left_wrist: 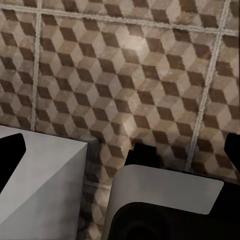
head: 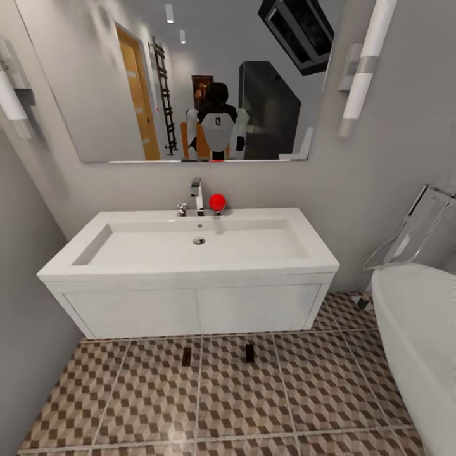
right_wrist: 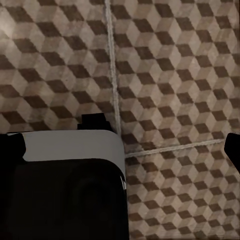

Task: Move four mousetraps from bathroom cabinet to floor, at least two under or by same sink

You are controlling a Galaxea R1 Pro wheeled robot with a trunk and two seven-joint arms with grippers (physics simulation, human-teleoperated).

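The white trough sink [head: 190, 250] with its chrome tap [head: 197, 194] sits on white flat-fronted drawers straight ahead. Two small dark mousetraps lie on the cube-patterned bathroom floor [head: 145, 405] just in front of the unit, one [head: 186, 356] left of the other [head: 249, 353]. The remaining mousetraps and the cabinet are out of view. My left gripper [left_wrist: 120, 150] and right gripper [right_wrist: 120, 145] hang over the tiles, each with its dark fingertips far apart at the frame edges and nothing between them. Parts of my white and black body sit below them.
A white bathtub [head: 421, 342] stands at the right, with a chrome tap and shower hose at its far end. A grey wall [head: 25, 304] closes in on the left. A red ball [head: 217, 202] rests by the tap. The mirror [head: 190, 82] reflects me.
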